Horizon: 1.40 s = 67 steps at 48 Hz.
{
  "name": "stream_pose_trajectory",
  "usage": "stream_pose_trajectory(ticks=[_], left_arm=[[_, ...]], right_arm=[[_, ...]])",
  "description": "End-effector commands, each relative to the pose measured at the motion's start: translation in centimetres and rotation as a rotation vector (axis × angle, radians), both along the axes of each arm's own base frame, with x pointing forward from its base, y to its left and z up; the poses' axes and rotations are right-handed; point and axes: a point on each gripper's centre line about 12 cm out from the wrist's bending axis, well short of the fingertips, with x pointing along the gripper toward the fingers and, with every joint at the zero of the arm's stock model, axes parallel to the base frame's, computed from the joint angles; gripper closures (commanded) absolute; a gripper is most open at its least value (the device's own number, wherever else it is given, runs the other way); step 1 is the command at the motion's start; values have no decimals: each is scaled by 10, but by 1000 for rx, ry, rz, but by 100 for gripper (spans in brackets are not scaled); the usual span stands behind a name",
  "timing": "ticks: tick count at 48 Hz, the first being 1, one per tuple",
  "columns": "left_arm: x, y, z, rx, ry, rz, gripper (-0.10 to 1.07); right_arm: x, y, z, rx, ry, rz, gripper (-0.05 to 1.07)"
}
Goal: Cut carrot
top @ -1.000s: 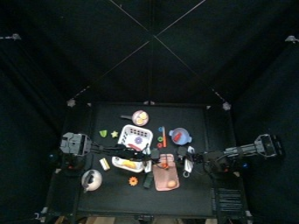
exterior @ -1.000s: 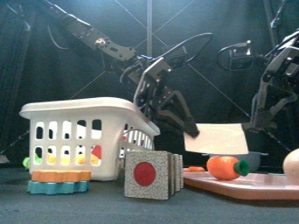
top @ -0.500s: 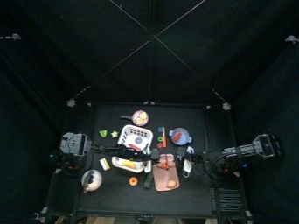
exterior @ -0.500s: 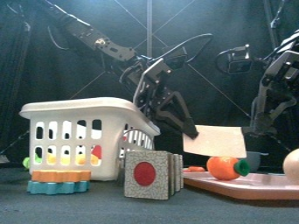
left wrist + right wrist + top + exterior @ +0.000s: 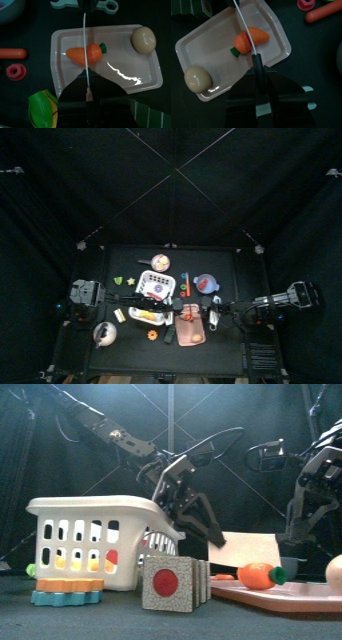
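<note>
An orange carrot [image 5: 85,53] with a green top lies on a pink tray [image 5: 127,80], and also shows in the right wrist view [image 5: 250,39] and front view [image 5: 255,574]. A knife with a thin white blade [image 5: 85,35] hangs edge-down across the carrot's middle, just above it. It shows broadside in the front view [image 5: 251,548]. My right gripper [image 5: 256,70] is shut on its black handle [image 5: 256,62]. My left gripper [image 5: 87,96] is closed on the blade's other end.
A beige egg [image 5: 142,39] lies in the tray's corner. A white basket [image 5: 94,534], a block with a red dot [image 5: 174,581] and stacked gear shapes [image 5: 67,589] stand left of the tray. A red ring [image 5: 16,71] lies beside the tray.
The knife and both grippers have sunk slightly toward the carrot. The white basket has also shifted slightly to the right.
</note>
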Motion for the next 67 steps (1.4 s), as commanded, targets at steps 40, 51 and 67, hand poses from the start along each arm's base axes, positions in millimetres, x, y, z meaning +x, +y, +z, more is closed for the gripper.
stream_pose_trajectory(ticks=[40, 51, 67], left_arm=[[10, -12, 5, -38, 227, -51, 58], [10, -13, 2, -37, 240, -53, 58], [10, -13, -4, -36, 254, -54, 58]], right_arm=[[-2, -5, -9, 24, 28, -44, 68], [-2, -4, -11, 29, 35, -48, 68], [-2, -4, -14, 34, 48, -53, 68]])
